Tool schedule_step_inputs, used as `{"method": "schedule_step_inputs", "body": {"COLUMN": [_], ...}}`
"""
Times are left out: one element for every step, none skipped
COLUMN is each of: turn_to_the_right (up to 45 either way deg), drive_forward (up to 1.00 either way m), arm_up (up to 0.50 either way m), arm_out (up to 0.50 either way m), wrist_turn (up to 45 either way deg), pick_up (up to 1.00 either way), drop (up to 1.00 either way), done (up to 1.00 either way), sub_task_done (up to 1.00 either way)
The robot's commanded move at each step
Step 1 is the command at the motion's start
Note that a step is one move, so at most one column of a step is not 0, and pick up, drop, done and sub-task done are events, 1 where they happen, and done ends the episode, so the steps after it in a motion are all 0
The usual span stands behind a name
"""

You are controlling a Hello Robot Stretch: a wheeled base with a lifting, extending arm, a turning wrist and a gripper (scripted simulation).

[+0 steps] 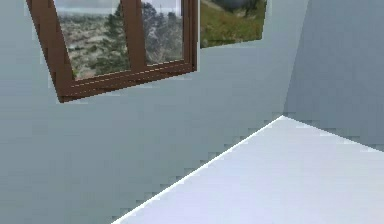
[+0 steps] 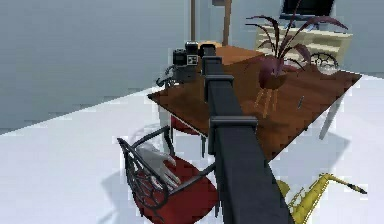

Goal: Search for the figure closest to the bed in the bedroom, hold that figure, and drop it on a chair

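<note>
On the arm side view my arm (image 2: 225,120) reaches out over a brown wooden table (image 2: 330,85). The hand (image 2: 172,70) sits at the table's far left corner, just right of its two white squares with black marks (image 2: 195,55). The tabletop lies right behind the hand, so I cannot tell whether it has hold of anything. A small greyish shape (image 2: 163,73) at its tip is too small for me to name.

A chair (image 2: 185,180) with a red seat and a dark metal frame stands near the table's close edge, and a second red seat (image 2: 185,125) is tucked under the table. A dark-leaved plant (image 2: 268,68) in a reddish pot stands on the table. A yellow object (image 2: 320,190) lies on the floor.

Ahead I see a brown-framed window (image 1: 120,40), a landscape picture (image 1: 232,20) beside it, and white floor (image 1: 280,180).
</note>
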Motion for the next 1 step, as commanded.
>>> {"method": "schedule_step_inputs", "body": {"turn_to_the_right": [0.0], "drive_forward": [0.00], "arm_up": [0.00], "arm_out": [-0.10], "wrist_turn": [0.0], "pick_up": [0.00], "drop": [0.00], "done": [0.00], "sub_task_done": [0.00]}}
